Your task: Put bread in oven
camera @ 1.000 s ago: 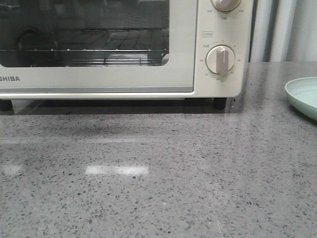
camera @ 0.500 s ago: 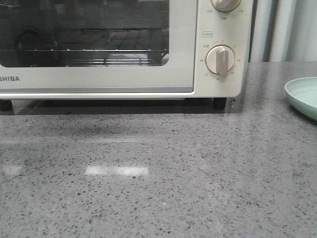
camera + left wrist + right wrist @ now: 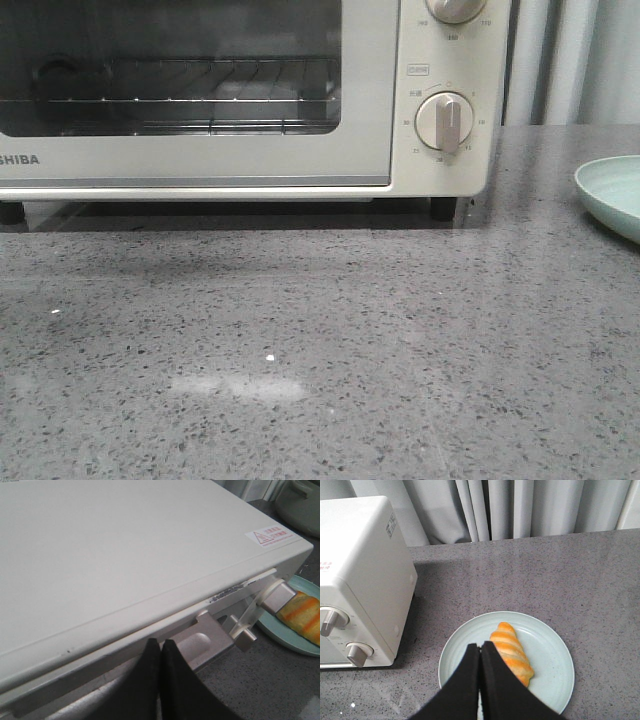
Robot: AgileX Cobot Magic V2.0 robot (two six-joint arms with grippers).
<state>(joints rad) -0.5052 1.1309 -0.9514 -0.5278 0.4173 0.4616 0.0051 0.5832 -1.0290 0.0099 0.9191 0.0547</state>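
The cream-white oven point(image 3: 300, 150) stands at the back of the counter with its glass door up; it also shows in the right wrist view point(image 3: 360, 570). The bread point(image 3: 512, 652), golden-orange with pale stripes, lies on a pale green plate point(image 3: 545, 675) to the right of the oven, and shows in the left wrist view point(image 3: 302, 617). My left gripper point(image 3: 161, 642) is shut and empty, above the oven's top front edge by the metal door handle point(image 3: 210, 640). My right gripper point(image 3: 480, 645) is shut and empty, above the plate, just beside the bread. Neither gripper shows in the front view.
The plate's rim point(image 3: 610, 195) sits at the right edge of the front view, on the grey speckled counter point(image 3: 320, 350). Round dials point(image 3: 445, 122) are on the oven's right panel. Grey curtains point(image 3: 520, 507) hang behind. A pale green pot point(image 3: 300, 502) stands beyond the oven.
The reflections in the oven door's glass have shifted, and the bright patch on the counter has moved nearer and dimmed. The oven and plate stay in place.
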